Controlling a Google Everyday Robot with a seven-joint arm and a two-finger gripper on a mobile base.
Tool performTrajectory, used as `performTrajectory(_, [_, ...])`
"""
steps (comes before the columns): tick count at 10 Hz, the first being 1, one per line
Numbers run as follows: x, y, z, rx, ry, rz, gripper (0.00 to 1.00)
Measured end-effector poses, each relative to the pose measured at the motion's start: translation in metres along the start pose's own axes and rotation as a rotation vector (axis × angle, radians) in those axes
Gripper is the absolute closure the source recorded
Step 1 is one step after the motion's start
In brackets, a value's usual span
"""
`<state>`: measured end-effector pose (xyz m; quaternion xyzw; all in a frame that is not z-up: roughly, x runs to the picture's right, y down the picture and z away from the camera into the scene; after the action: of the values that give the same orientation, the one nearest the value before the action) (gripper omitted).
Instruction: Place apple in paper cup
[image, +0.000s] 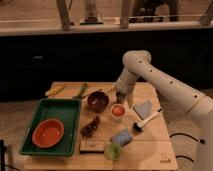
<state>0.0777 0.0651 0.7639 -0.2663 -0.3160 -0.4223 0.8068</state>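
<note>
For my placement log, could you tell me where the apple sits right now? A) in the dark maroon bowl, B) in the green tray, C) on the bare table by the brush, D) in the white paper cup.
D: the apple sits in the mouth of the paper cup, with the gripper just above it.

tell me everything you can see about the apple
The apple is a small, round, red-orange fruit sitting in the mouth of the white paper cup, its top showing above the rim. It fills the opening. The cup stands upright on the wooden table, right of the dark bowl. The gripper hangs directly above it.
</note>
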Motion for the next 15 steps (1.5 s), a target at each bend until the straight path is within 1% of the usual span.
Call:
performTrajectory(5, [0.0008,-0.0005,-0.0009,0.003,0.0,-0.007,0.2])
performTrajectory(7, [0.0013,-0.0012,-0.0014,0.011,0.0,-0.008,0.2])
performTrajectory(8, [0.001,-0.0025,-0.0028,0.022,-0.005,-0.009,0.2])
performTrajectory(10, [0.0014,-0.0034,-0.0039,0.024,-0.005,-0.009,0.2])
performTrajectory(12, [-0.0007,-0.0057,-0.0027,0.003,-0.007,-0.017,0.2])
performTrajectory(15, [-0.0013,-0.0055,-0.0034,-0.007,-0.006,-0.018,0.2])
